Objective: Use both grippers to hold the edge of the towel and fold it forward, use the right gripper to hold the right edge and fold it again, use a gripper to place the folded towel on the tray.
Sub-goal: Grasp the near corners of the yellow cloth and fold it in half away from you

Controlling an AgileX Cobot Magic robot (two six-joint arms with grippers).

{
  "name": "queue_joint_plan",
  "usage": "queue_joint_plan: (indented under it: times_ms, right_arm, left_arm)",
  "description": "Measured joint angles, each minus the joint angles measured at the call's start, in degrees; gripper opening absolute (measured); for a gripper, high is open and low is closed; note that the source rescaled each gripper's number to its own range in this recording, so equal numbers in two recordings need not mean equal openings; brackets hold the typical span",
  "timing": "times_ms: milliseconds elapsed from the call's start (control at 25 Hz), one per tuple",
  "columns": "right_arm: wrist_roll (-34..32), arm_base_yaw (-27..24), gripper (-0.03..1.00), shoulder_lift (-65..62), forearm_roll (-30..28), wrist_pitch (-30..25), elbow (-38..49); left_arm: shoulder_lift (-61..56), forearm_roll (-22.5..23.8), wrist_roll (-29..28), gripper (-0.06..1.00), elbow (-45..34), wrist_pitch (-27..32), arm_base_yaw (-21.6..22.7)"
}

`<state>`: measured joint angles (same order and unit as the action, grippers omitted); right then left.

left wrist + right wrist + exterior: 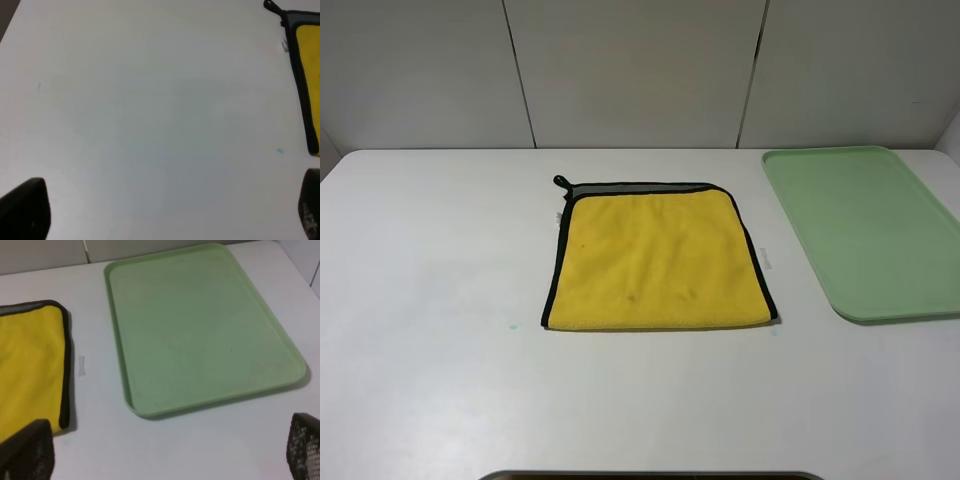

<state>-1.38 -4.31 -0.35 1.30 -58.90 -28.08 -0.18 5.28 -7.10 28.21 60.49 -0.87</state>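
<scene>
The yellow towel (655,260) lies flat in the middle of the white table, with a narrow grey strip showing along its far side. Black trim, the edge of the towel (757,262), runs along its left, far and right sides; the near side shows no trim. A small black loop (560,181) sticks out at its far left corner. The pale green tray (865,235) lies to the right, with nothing on it. Neither arm appears in the high view. My left gripper (167,210) is open over bare table left of the towel (310,75). My right gripper (165,450) is open near the tray (200,325) and the towel's right side (30,365).
A small pale tag (81,366) lies on the table between towel and tray. A tiny teal speck (280,150) marks the table near the towel's near left corner. Grey wall panels (640,70) stand behind the table. A dark object (650,476) pokes in at the near edge.
</scene>
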Motion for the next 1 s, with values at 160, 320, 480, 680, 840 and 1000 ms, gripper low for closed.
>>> queue_joint_plan:
  times_ms: [160, 320, 480, 680, 840, 1000]
  right_arm:
    - [0.0, 0.0, 1.0, 0.0, 0.0, 0.0, 0.0]
    - [0.0, 0.0, 1.0, 0.0, 0.0, 0.0, 0.0]
    - [0.0, 0.0, 1.0, 0.0, 0.0, 0.0, 0.0]
    - [0.0, 0.0, 1.0, 0.0, 0.0, 0.0, 0.0]
    - [0.0, 0.0, 1.0, 0.0, 0.0, 0.0, 0.0]
    - [0.0, 0.0, 1.0, 0.06, 1.12, 0.0, 0.0]
  left_arm:
    - [0.0, 0.0, 0.0, 1.0, 0.0, 0.0, 0.0]
    - [0.0, 0.0, 0.0, 1.0, 0.0, 0.0, 0.0]
    - [0.0, 0.0, 0.0, 1.0, 0.0, 0.0, 0.0]
    - [0.0, -0.61, 0.0, 1.0, 0.0, 0.0, 0.0]
    - [0.0, -0.85, 0.0, 1.0, 0.0, 0.0, 0.0]
    - [0.75, -1.5, 0.0, 0.99, 1.02, 0.34, 0.0]
